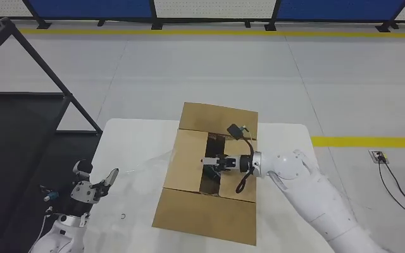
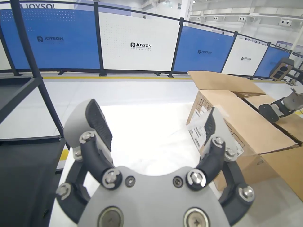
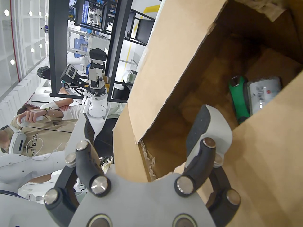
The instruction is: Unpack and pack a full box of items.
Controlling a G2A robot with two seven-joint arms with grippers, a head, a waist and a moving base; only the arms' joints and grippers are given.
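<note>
1. The white counter (image 1: 133,136) is seen carrying an open cardboard box (image 1: 186,161) at its middle, only two of its flaps opened outward.
2. The right hand (image 1: 212,161) is held over the box's opening, its fingers apart and a flap's edge between them.
3. The left hand (image 2: 153,109) is held near the counter's left edge, well apart from the box, fingers spread around nothing.
4. A green-handled tool (image 3: 240,100) and a barcoded packet (image 3: 262,93) are seen side by side inside the box.

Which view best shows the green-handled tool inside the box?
The right wrist view: it looks into the open box, where the green-handled tool lies beside a labelled pack. In the top view the opening is a dark gap; the left wrist view faces the box's outside.
</note>
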